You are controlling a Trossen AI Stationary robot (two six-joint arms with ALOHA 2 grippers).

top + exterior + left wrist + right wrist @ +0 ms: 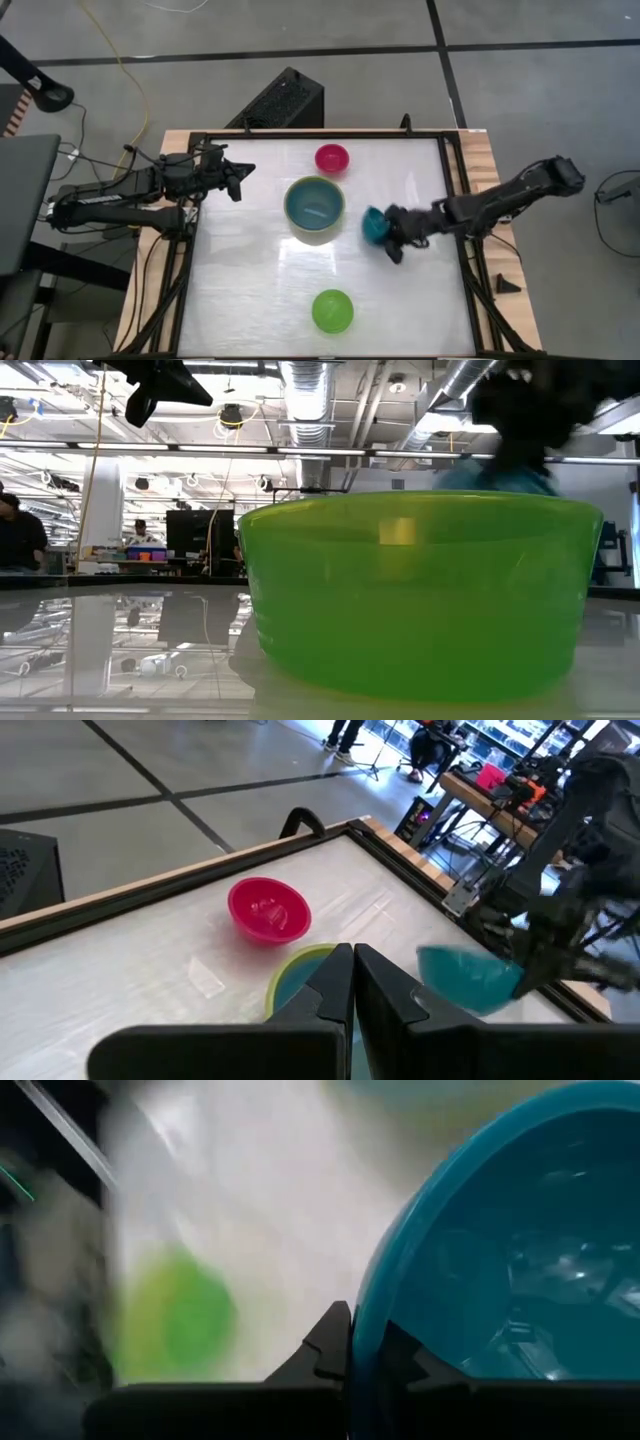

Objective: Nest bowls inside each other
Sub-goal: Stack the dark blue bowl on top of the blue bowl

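A teal bowl (373, 226) hangs tipped on its side right of the table's centre, with my right gripper (388, 236) shut on it. The light blue bowl (314, 203) sits inside the olive-yellow bowl (316, 234) at the centre. The magenta-pink bowl (332, 158) rests on its base at the far edge. The bright green bowl (332, 311) rests on its base near the front edge. My left gripper (240, 178) hovers shut over the table's left side, holding nothing. My right gripper pinches the teal bowl's rim (362, 1320), with one finger (328, 1348) outside the wall and the other inside, showing through the plastic. It comes from the table's right, slanting down. The bowl (466, 976) is tipped, its opening toward the gripper, and looks clear of the table.
A black frame (455, 180) borders the white tabletop. A black box (282, 100) stands beyond the far edge. In the low view the green bowl (420, 595) fills the foreground. Free white surface lies at the near left and near right.
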